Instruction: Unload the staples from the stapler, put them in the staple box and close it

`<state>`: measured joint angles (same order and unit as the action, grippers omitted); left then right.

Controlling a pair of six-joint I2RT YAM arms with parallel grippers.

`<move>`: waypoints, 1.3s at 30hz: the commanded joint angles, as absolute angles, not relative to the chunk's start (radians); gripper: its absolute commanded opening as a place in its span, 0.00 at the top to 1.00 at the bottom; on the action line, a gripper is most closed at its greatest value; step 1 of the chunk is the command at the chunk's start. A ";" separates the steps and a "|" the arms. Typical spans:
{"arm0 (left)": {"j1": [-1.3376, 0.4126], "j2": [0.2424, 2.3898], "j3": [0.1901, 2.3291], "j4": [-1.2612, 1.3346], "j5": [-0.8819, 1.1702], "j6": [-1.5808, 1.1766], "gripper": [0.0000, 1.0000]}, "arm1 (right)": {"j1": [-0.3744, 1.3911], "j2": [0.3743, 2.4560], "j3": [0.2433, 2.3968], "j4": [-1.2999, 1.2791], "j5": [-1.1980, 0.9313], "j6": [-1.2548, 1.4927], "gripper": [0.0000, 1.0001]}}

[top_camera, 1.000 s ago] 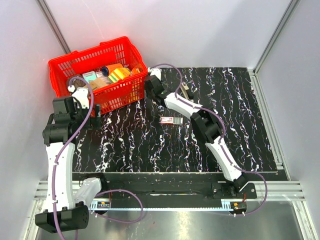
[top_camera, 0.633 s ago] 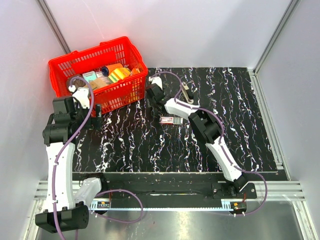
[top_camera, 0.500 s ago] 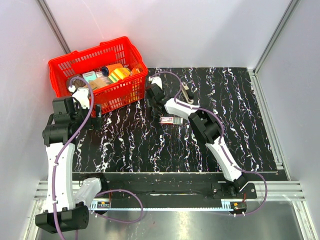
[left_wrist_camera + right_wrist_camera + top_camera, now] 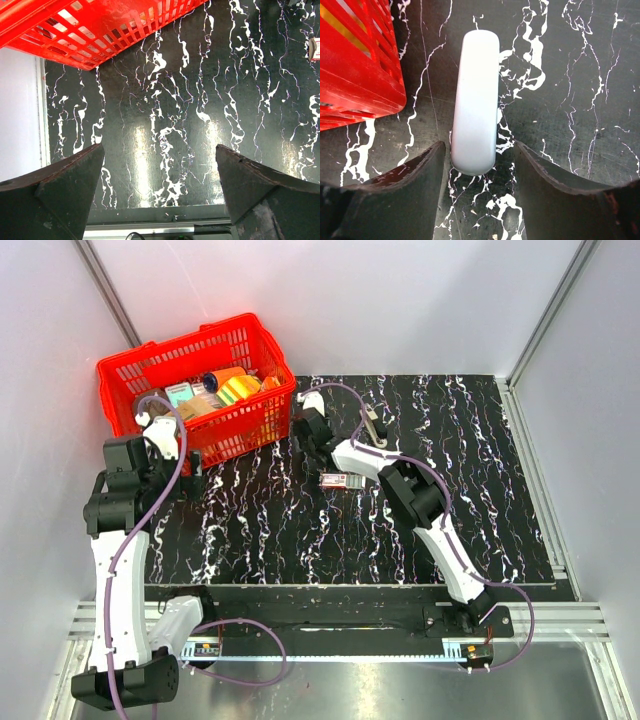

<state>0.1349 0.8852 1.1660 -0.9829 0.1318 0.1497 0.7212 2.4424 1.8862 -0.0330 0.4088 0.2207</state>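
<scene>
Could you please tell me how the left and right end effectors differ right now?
The left end effector has only bare table between its fingers; the right end effector straddles the near end of a pale bar. The left's fingers look spread wider than the right's. Both are open, grip nothing, and sit beside the red basket.

Glossy black tabletop with white marble-like veining and soft glare. Red basket of shiny moulded plastic lattice. Pale bar, smooth satin plastic. The fingers of my right pincer are matt black, faintly grainy.
</scene>
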 commanded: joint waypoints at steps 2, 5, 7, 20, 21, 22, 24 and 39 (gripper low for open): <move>0.141 0.867 1.172 -0.968 0.141 0.163 0.01 | 0.733 2.347 1.865 0.112 0.426 0.187 0.41; 0.141 0.862 1.163 -0.966 0.144 0.169 0.01 | 0.732 2.353 1.873 0.115 0.413 0.186 0.48; 0.141 0.861 1.158 -0.963 0.146 0.170 0.01 | 0.732 2.358 1.876 0.117 0.400 0.184 0.55; 0.140 0.839 1.140 -0.963 0.163 0.172 0.04 | 0.747 2.186 1.640 0.118 0.341 0.291 0.84; 0.141 0.833 1.140 -0.966 0.166 0.170 0.04 | 0.758 2.142 1.597 0.117 0.341 0.305 0.85; 0.140 0.828 1.135 -0.966 0.172 0.173 0.04 | 0.773 2.110 1.550 0.120 0.342 0.314 0.86; 0.141 0.813 1.123 -0.971 0.178 0.175 0.05 | 0.814 2.044 1.473 0.118 0.345 0.337 0.87; 0.140 0.715 1.103 -1.034 0.195 0.218 0.04 | 1.204 2.002 1.402 -0.192 0.511 0.649 0.91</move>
<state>0.1356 0.7452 1.0851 -1.0233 0.1776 0.1921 1.1469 1.9823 1.3296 -0.0765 0.3954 0.5358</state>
